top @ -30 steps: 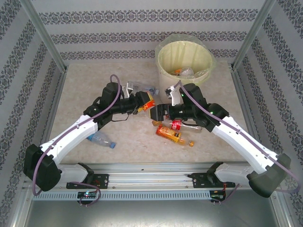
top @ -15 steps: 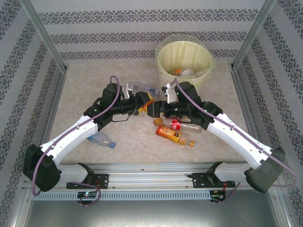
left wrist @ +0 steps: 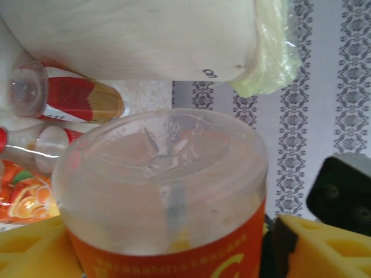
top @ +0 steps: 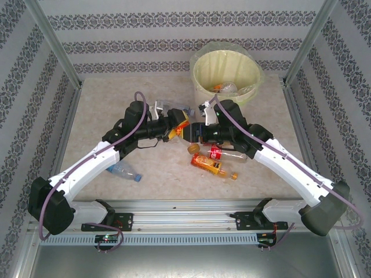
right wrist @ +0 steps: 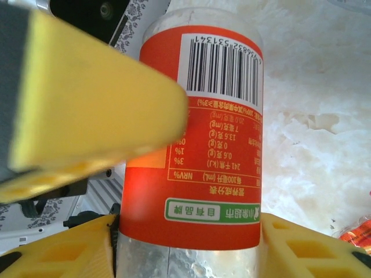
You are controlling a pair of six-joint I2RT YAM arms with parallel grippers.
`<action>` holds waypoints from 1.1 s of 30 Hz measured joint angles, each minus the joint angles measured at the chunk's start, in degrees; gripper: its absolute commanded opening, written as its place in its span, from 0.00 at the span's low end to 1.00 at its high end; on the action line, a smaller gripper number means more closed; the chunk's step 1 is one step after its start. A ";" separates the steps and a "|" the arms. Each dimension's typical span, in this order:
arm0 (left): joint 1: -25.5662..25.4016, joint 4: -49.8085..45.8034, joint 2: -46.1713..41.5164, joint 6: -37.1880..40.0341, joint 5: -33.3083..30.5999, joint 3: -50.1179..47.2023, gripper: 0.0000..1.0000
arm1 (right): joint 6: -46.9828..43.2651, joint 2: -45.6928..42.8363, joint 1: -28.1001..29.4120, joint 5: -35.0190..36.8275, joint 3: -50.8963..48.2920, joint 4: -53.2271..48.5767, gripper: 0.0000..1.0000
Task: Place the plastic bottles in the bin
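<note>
An orange-labelled plastic bottle [top: 181, 128] hangs above the table between both grippers. My right gripper [top: 190, 132] is shut on it: in the right wrist view its yellow fingers [right wrist: 301, 249] press both sides of the bottle [right wrist: 203, 145] below the label. My left gripper [top: 173, 128] stands open around the other end. In the left wrist view a dark gap separates its right finger [left wrist: 324, 249] from the bottle [left wrist: 168, 191]. The cream bin [top: 200, 87] with its yellow-green bag stands at the back right and holds bottles. Its wall [left wrist: 145, 40] shows in the left wrist view.
Below the grippers lie an orange bottle [top: 210, 164] and a red-labelled one [top: 225, 153]. A clear bottle with a blue cap [top: 123, 170] lies at the front left, another clear one [top: 174, 108] behind the grippers. Metal posts and patterned walls ring the table.
My right gripper slid left onto the orange-labelled bottle and closed on it. My left gripper, which held the bottle, has opened its jaws.
</note>
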 measured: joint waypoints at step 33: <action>0.00 -19.54 -16.57 35.12 -3.93 9.33 1.00 | -17.75 12.61 -23.02 13.73 43.39 -24.79 0.48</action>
